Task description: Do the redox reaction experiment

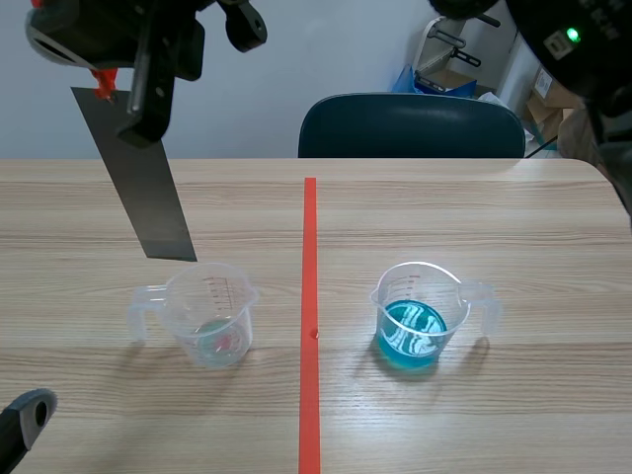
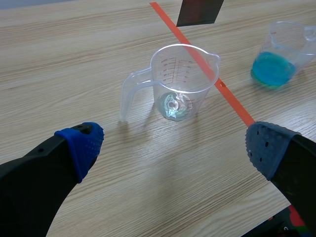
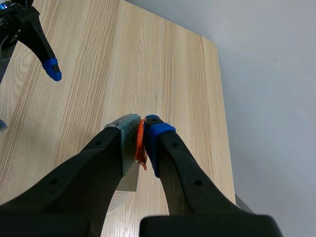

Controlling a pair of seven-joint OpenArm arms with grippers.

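A grey metal strip [image 1: 148, 188] with an orange tag at its upper end hangs slanted above a clear measuring cup [image 1: 212, 316] left of the tape line. My right gripper [image 1: 118, 94], raised across the top from the right, is shut on the strip's upper end [image 3: 129, 143]. This cup [image 2: 180, 79] holds only a faint residue and lies ahead of my open left gripper [image 2: 173, 143], low near the table's front left [image 1: 25, 420]. The strip's lower end [image 2: 197, 12] shows beyond the cup. A second cup [image 1: 420, 316] with blue liquid [image 2: 270, 66] stands right of the line.
An orange-red tape line [image 1: 310, 326] runs down the middle of the wooden table [image 1: 494, 217]. A dark chair back [image 1: 410, 126] stands behind the far edge, with boxes and clutter at the back right [image 1: 464, 69].
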